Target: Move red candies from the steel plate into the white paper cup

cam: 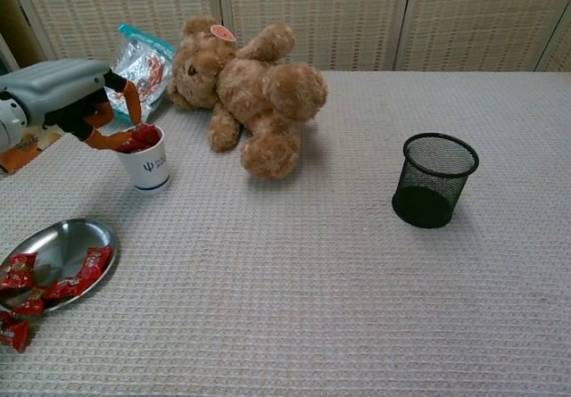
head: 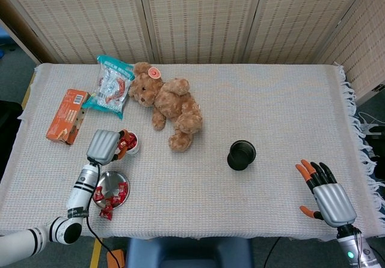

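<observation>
Candy transfer at the white paper cup (cam: 144, 164)
Cup bears a small blue logo, heaped with red candies (cam: 138, 138); more lie on the steel plate (cam: 62, 247). Left hand (cam: 76, 98) hovers above, fingers parted, empty; right hand (head: 328, 197) hovers spread.

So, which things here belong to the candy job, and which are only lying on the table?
Part of the job:
- red candies
- steel plate
- white paper cup
- left hand by the cup

Only lying there:
- teddy bear
- black mesh cup
- snack bag
- orange box
</observation>
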Tool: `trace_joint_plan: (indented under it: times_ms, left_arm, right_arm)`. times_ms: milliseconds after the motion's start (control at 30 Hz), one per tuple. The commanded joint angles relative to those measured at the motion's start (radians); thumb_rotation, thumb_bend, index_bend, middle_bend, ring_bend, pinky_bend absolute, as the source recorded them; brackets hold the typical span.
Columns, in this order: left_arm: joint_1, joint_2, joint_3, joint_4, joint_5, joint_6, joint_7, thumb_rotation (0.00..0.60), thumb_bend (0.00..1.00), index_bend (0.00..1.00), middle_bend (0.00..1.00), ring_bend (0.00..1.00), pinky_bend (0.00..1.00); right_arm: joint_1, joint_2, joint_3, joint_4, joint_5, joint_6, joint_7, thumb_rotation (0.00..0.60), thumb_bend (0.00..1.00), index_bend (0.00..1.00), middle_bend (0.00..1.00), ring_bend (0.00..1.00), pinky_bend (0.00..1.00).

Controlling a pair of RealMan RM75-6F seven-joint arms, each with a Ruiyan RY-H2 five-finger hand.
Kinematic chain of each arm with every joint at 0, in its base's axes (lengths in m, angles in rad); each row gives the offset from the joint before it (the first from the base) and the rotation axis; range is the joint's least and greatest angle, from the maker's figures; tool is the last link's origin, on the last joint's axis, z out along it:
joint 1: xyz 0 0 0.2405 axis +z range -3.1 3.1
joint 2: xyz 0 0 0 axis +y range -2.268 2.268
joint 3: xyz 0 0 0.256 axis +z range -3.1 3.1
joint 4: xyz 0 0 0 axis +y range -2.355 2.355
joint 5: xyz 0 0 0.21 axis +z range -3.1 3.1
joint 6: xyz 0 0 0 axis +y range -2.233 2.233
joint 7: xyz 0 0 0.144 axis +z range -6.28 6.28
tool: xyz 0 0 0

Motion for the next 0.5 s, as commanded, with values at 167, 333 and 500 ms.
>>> trace_joint_plan:
  times_ms: [167,333,500]
  left_arm:
    - [-0.004,0.002,0.006,0.001,-0.012,-0.018,0.013,0.6,0.39,0.36,0.93,0.93,1.0]
    - [-0.007,0.002,0.007,0.003,-0.022,-0.024,0.025,0.6,0.39,0.33,0.93,0.93,1.0]
    - [-0.008,0.004,0.015,0.005,-0.029,-0.035,0.035,0.6,0.39,0.33,0.93,0.93,1.0]
  right_arm:
    - [-0.001,0.002,0.001,-0.002,0.001,0.003,-0.001,0.6,0.01,0.0,0.0,0.0,0.0]
    - [0.001,0.002,0.0,-0.001,0.002,-0.003,0.001,0.6,0.01,0.0,0.0,0.0,0.0]
    - [-0.001,0.002,0.001,-0.001,0.001,0.001,0.0,0.6,0.01,0.0,0.0,0.0,0.0]
